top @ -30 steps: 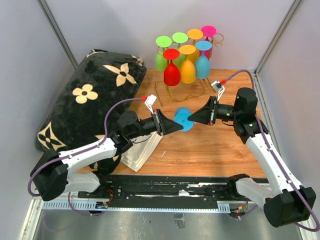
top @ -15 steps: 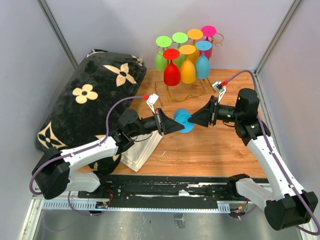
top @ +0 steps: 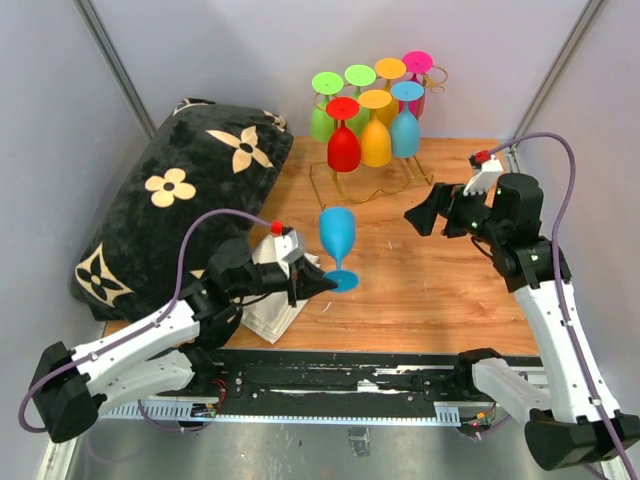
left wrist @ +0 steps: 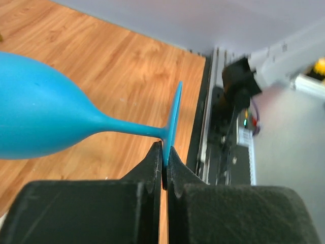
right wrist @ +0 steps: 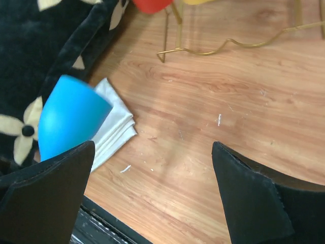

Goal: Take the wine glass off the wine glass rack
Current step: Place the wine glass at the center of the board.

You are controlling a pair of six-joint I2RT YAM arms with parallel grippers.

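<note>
Wine glass (top: 337, 232) is on its side because the left gripper (top: 324, 284) pinches its foot; the right gripper (top: 422, 216) is wide open, holding nothing.

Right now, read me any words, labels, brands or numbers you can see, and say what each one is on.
No text can be read in any view.
The black pillow shows only cream flower shapes, no letters.
The blue wine glass, the wine glass rack and the white cloth bear no markings.

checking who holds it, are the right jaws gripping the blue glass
No, the right jaws stand open, apart from the blue glass, whose foot the left jaws pinch.
</note>
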